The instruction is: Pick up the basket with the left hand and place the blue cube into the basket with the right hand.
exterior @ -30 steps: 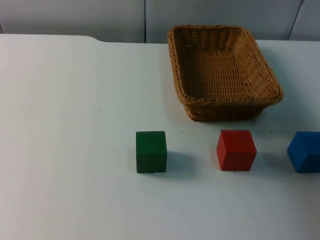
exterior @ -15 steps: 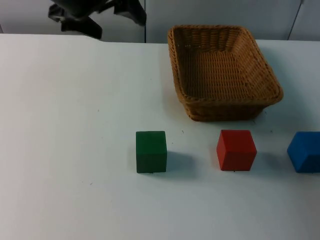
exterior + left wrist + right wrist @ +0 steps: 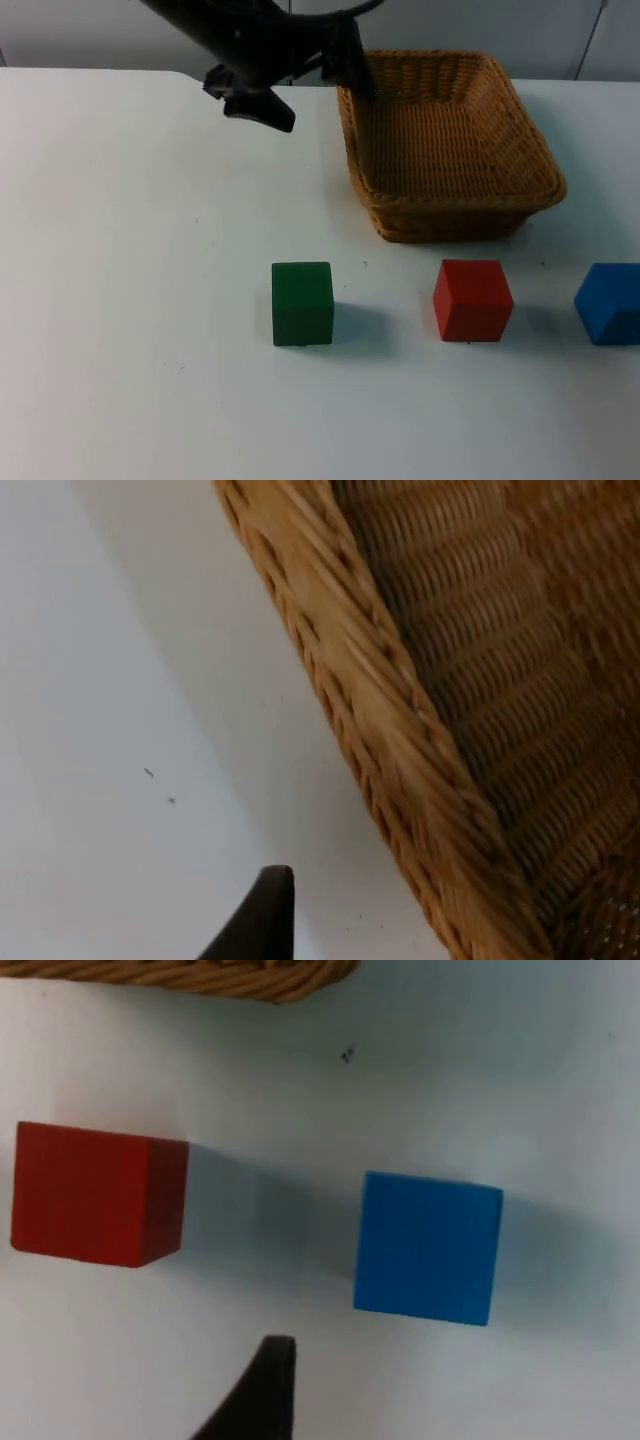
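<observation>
Moved my left claw (image 3: 305, 85), spread open and empty, in over the basket (image 3: 450, 140)'s far-left rim for the pickup; next: straddle and close; blue cube (image 3: 428, 1245) waits at near right, right claw state unclear.

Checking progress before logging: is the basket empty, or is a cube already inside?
Empty: the basket shows only bare weave inside, and the blue cube sits on the table.

text: none readable | labels, brands, numbers, signs: none on the basket (image 3: 450, 150), the cubes or the white table (image 3: 120, 300)
</observation>
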